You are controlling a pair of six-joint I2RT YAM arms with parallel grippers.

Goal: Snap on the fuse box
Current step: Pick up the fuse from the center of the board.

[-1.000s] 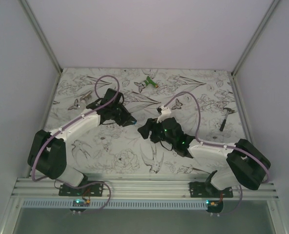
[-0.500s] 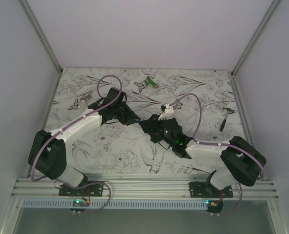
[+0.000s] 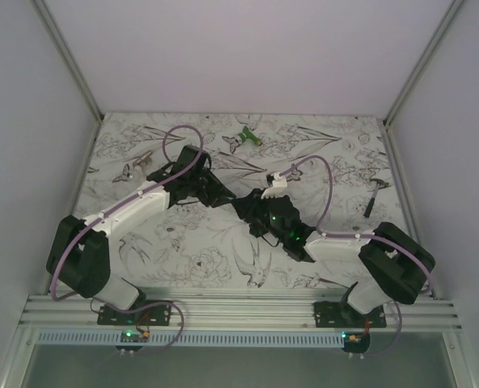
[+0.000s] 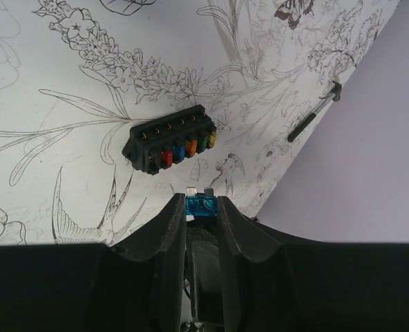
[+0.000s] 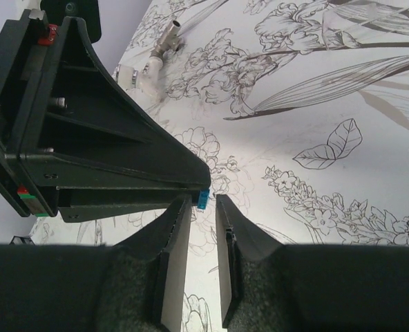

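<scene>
The fuse box [image 4: 170, 138] is a black oblong block lying on the flower-print mat, with a row of coloured fuses in its top. It lies ahead of my left gripper [image 4: 201, 200], apart from it. That gripper is shut on a small blue fuse [image 4: 202, 205] at its fingertips, prongs pointing outward. My right gripper [image 5: 203, 200] meets the left gripper's [image 5: 101, 159] tip, its jaws narrowly open. The blue fuse [image 5: 202, 199] sits just at the right fingertips, not clamped. In the top view the two grippers [image 3: 227, 200] [image 3: 241, 204] meet mid-mat and the fuse box is hidden.
A green-and-white gadget [image 3: 246, 137] lies at the back of the mat. A thin metal tool [image 3: 373, 198] lies near the right wall, and another metal tool [image 3: 138, 162] lies at the left. Grey walls close in both sides.
My right gripper has moved slightly ahead at the left gripper's tip and narrowed its jaws. The left gripper shifted a little to the right, still holding the blue fuse.
</scene>
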